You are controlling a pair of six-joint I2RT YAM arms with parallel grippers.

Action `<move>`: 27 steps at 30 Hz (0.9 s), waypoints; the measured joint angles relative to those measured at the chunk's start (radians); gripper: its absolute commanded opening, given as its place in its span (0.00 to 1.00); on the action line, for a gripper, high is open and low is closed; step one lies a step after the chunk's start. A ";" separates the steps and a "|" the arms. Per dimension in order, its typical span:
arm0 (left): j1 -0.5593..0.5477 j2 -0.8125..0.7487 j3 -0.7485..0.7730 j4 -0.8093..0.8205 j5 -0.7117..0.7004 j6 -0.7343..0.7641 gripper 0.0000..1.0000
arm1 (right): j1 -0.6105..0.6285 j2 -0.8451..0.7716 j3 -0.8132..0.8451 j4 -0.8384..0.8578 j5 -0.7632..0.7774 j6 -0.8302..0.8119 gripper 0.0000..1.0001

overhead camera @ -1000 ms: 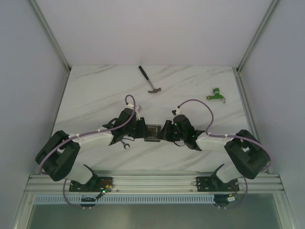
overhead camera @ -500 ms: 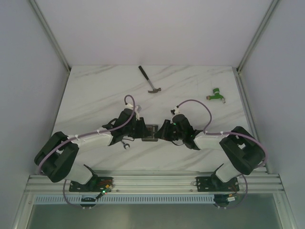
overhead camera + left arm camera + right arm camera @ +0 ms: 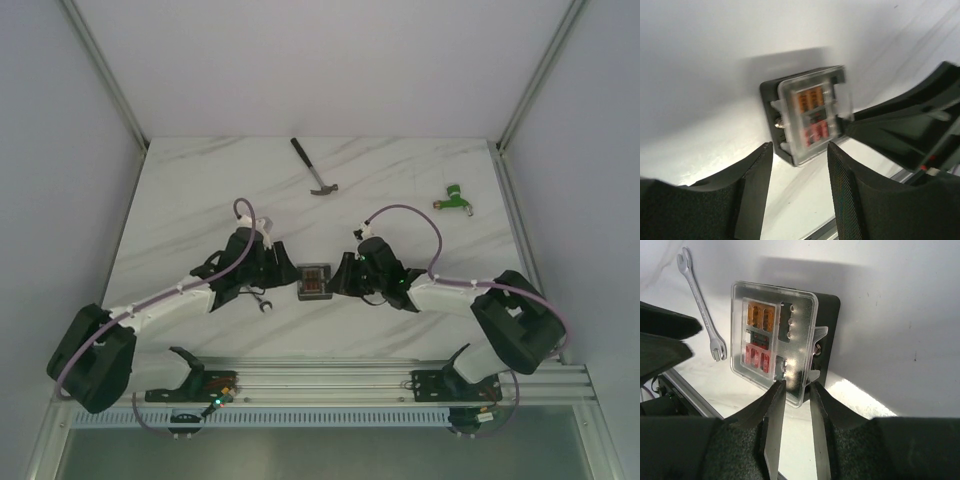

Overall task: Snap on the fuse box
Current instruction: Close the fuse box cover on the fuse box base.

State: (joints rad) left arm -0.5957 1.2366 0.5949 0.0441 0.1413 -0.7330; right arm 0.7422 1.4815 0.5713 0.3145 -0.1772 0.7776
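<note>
The fuse box (image 3: pixel 314 281) is a small black square box with orange and red fuses under a clear cover, lying on the table between my grippers. My left gripper (image 3: pixel 286 278) is open and empty, just left of the box and apart from it. In the left wrist view the box (image 3: pixel 810 112) lies beyond the gripper (image 3: pixel 800 150). My right gripper (image 3: pixel 338 280) is at the box's right side. In the right wrist view its narrow fingers (image 3: pixel 776 400) pinch the near edge of the clear cover (image 3: pixel 775 340), gripper (image 3: pixel 796 386) shut on it.
A small silver wrench (image 3: pixel 262 300) lies just left of the box, under my left arm, and also shows in the right wrist view (image 3: pixel 700 305). A hammer (image 3: pixel 315 170) lies at the back centre. A green connector piece (image 3: pixel 455 200) lies at the back right.
My left arm has swung out to the left and its gripper has drawn back from the fuse box. The right gripper stays at the box's right side.
</note>
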 measured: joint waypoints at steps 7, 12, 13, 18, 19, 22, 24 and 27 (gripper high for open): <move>0.009 0.094 -0.027 0.000 0.062 -0.009 0.56 | 0.002 -0.001 0.036 -0.072 -0.002 -0.024 0.33; 0.010 0.106 -0.039 0.021 0.109 -0.023 0.55 | 0.003 -0.001 0.037 -0.077 -0.006 -0.027 0.35; 0.009 0.108 -0.040 0.025 0.117 -0.026 0.55 | 0.004 -0.001 0.038 -0.078 -0.007 -0.027 0.35; 0.009 0.140 -0.045 0.057 0.153 -0.043 0.53 | 0.018 0.016 0.072 -0.113 -0.010 -0.031 0.40; 0.009 0.146 -0.048 0.061 0.158 -0.045 0.53 | 0.023 0.021 0.084 -0.122 -0.010 -0.034 0.41; 0.007 0.156 -0.053 0.066 0.166 -0.053 0.52 | 0.041 0.032 0.122 -0.154 0.001 -0.046 0.43; 0.007 0.156 -0.054 0.068 0.166 -0.058 0.51 | 0.049 0.040 0.146 -0.187 0.018 -0.052 0.45; 0.007 0.156 -0.054 0.068 0.169 -0.060 0.50 | 0.064 0.058 0.184 -0.237 0.049 -0.062 0.46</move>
State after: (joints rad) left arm -0.5888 1.3930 0.5411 0.1123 0.3099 -0.7933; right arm 0.8059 1.5391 0.7551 0.0772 -0.1284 0.7158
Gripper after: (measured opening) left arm 0.512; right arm 0.449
